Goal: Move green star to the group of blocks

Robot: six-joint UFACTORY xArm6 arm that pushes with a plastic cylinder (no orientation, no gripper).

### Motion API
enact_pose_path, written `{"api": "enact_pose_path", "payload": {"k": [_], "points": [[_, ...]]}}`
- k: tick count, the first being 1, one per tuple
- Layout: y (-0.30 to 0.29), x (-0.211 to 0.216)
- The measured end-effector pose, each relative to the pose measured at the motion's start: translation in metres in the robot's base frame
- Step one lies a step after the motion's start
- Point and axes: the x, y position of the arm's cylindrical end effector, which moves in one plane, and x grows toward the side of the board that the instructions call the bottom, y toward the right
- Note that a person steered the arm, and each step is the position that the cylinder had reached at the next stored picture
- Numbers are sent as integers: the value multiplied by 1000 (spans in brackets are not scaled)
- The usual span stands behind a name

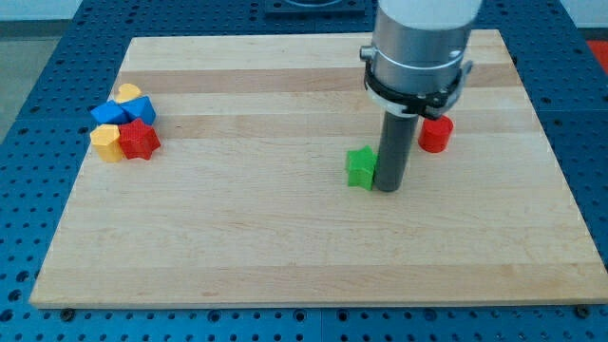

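Observation:
The green star (360,167) lies on the wooden board (285,247), right of the middle. My tip (388,188) stands right beside it on the view's right, touching or nearly touching its edge. The group of blocks sits at the view's far left: a yellow block (128,93) at the top, a blue block (107,114) and a second blue block (140,108) below it, a yellow hexagonal block (107,142) and a red star (139,139) at the bottom.
A red cylinder (436,134) stands just right of the rod, partly hidden by the arm's grey body (418,47). A blue perforated table surrounds the board.

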Motion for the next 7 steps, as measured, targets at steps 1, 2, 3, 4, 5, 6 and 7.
{"api": "enact_pose_path", "payload": {"k": [1, 2, 3, 4, 5, 6, 7], "points": [[-13, -13], [-45, -14], [-63, -32], [-71, -61], [-93, -77], [-116, -91], [-140, -89]]}}
